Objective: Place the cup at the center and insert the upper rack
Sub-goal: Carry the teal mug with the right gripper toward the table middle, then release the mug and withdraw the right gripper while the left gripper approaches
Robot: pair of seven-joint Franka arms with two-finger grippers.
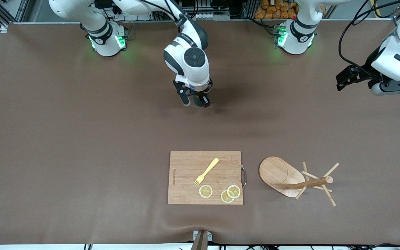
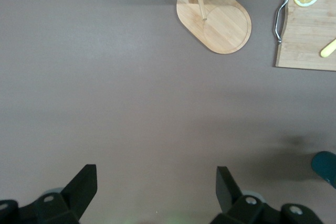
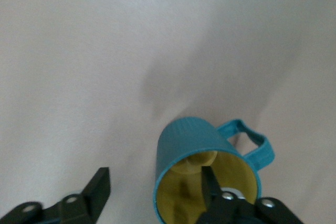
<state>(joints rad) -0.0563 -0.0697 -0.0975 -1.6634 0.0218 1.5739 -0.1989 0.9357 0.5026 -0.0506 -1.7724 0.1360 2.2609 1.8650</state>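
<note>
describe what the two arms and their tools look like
Both arms are glossy white with rounded links, black joint bands and green lights glowing at the bases. The right arm carries a dark round cap on its wrist; black cables trail along both. The right tool and left tool are black, with two angular black fingers.

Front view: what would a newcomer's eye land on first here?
The right gripper stands at the table's middle with open fingers straddling the wall of the teal cup, one inside its yellow hollow. Nearer the camera, the wooden mug tree stands upright beside the cutting board with a yellow fork and lemon slices. The left gripper waits, open.
</note>
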